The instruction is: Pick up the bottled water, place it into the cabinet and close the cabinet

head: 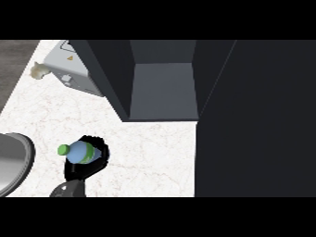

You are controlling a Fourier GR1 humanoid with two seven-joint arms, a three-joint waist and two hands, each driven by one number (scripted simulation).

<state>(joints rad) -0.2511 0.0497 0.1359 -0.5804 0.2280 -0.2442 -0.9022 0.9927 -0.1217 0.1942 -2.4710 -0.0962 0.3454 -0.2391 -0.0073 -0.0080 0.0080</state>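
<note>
The bottled water is pale blue with a green cap and a green band, and lies tilted with the cap to the left. My left hand is curled round it from below and the right, low over the white marble counter at the lower left. The dark cabinet stands at the back centre, open, with a bare grey inside. Its dark door is swung out and fills the right side. The hand and bottle are in front of the cabinet and to its left. My right hand does not show.
A rounded grey metal vessel sits at the left edge, close to the bottle. A white box-like appliance stands left of the cabinet, with a small cream object beside it. Bare counter lies between hand and cabinet.
</note>
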